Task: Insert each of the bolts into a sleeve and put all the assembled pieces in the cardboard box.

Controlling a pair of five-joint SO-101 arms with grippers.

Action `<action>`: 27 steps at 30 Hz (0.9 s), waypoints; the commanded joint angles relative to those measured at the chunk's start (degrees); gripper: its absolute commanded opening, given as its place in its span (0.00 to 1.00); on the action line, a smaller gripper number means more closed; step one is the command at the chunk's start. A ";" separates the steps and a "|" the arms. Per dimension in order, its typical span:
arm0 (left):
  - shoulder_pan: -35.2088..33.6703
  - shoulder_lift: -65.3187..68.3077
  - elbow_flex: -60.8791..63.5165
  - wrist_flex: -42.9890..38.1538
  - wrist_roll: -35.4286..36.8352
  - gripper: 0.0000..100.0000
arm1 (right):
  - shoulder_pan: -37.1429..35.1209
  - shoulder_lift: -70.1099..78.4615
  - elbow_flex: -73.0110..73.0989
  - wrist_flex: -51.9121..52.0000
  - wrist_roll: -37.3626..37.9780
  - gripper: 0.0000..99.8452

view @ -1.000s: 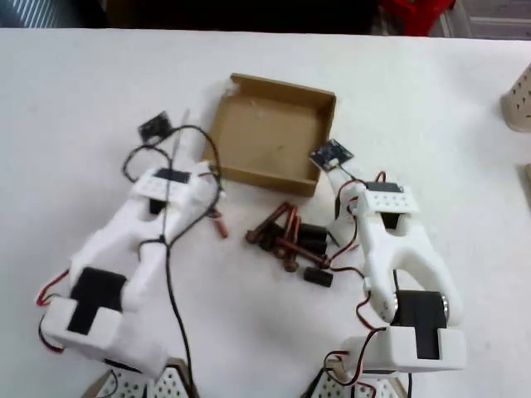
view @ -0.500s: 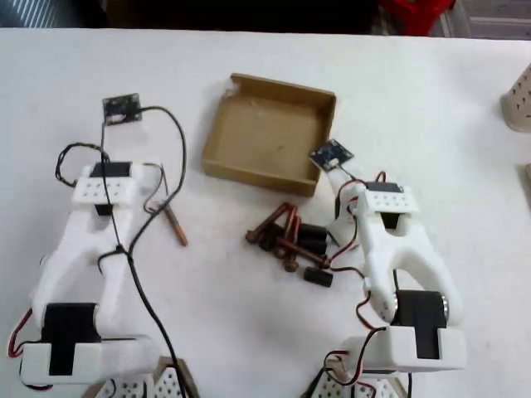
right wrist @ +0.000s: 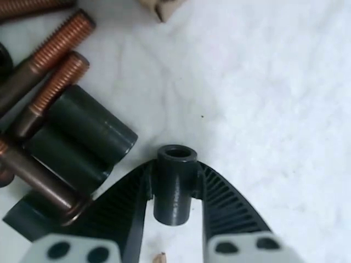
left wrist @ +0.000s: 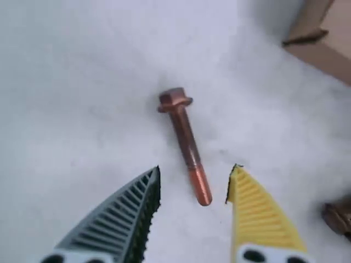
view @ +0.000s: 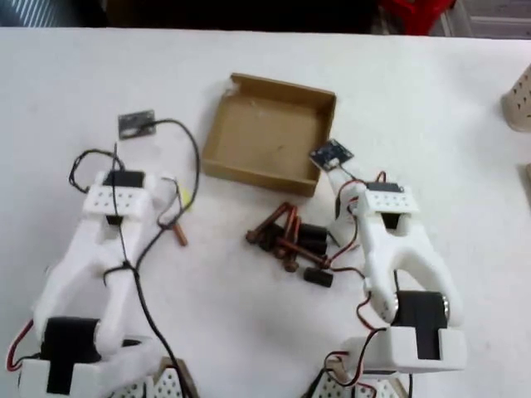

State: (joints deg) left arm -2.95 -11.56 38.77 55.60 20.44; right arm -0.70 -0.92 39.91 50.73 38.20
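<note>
Key relation: the loose bolt (left wrist: 185, 143) lies straight ahead of the left claw (left wrist: 193, 170). Its threaded tip is in the gap between the two fingertips, and its hexagonal head points away from the claw.
Bolt long axis: in the high view it runs about from 11 o'clock to 5 o'clock, flat on the table (view: 431, 108). This is nearly the direction in which the claw points, so one finger stands at each side of the shank.
Left claw state: open wide, with the grey finger (left wrist: 137, 211) and the yellow finger (left wrist: 252, 213) apart; I see neither one touching the bolt.
Nearer arm: the left arm. The bolt is just beside it, at its 3 o'clock side, while the right arm is well apart, beyond the pile.
Bolt place: at about 8 o'clock from the cardboard box (view: 249, 170) and at 9 o'clock from the pile of bolts and sleeves (view: 290, 236), apart from both.
Right claw state: the right claw (right wrist: 174, 167) is closed on a black sleeve (right wrist: 174, 186), with the open bore at the free end.
Right claw place: at the 3 o'clock edge of the pile, about 5 o'clock from the box.
Progress, as I judge: an early stage, because I see no bolt inside a sleeve.
Next move, as I judge: the left claw should go a little forward along the shank before closing. A grip on the tip alone may let the bolt swing.
</note>
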 commanded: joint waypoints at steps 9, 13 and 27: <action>0.84 14.81 -8.26 0.70 2.64 0.22 | -0.48 -1.45 -0.35 0.22 0.79 0.02; -0.22 20.44 -13.01 0.44 6.95 0.22 | -0.48 -1.45 -0.26 0.22 0.79 0.02; -3.03 23.96 -16.26 -1.85 3.25 0.07 | -0.48 -1.45 -0.26 0.31 0.79 0.02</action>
State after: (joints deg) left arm -4.26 12.44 25.14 56.40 25.54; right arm -0.70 -0.92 39.91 50.73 38.20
